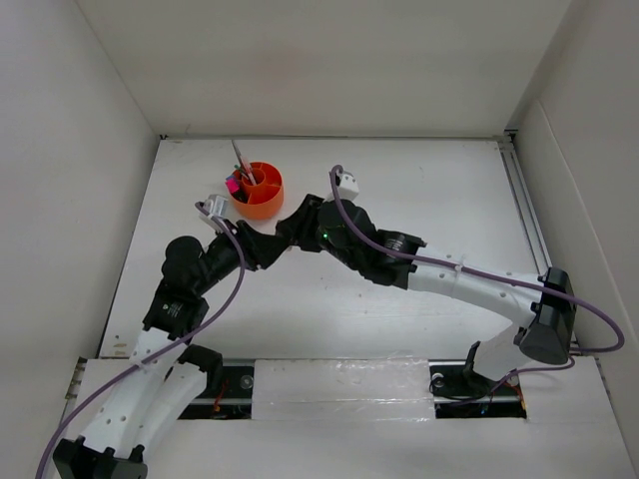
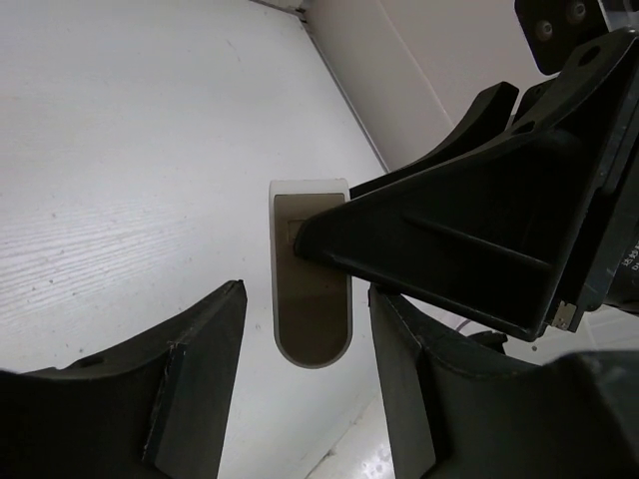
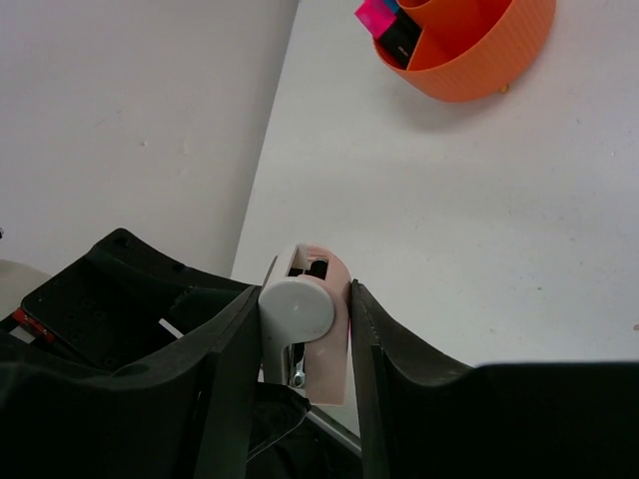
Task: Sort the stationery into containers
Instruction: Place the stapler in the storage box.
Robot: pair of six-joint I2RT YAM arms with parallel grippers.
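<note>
Nearest, both arms reach forward from the near edge and meet left of centre over the white surface (image 1: pixel 429 190).

Right pincer (image 3: pixel 305 297): clamped on a small white-and-tan item (image 2: pixel 312 319), rounded at one end. What kind of item it is, I cannot tell.

Left pincer (image 2: pixel 305 299): jaws partly apart, one on either side of the same item. A gap shows on each side, so it grips nothing. In the left wrist view, one black finger of the right pincer lies across the item's upper part.

Just beyond the two pincers, toward the far left, the round orange tub (image 1: pixel 262 208) stands upright on the surface. A pink piece (image 3: pixel 376 14) sits in one outer compartment. Thin sticks (image 1: pixel 241 160) rise tilted from the tub's middle, too small to name.
</note>
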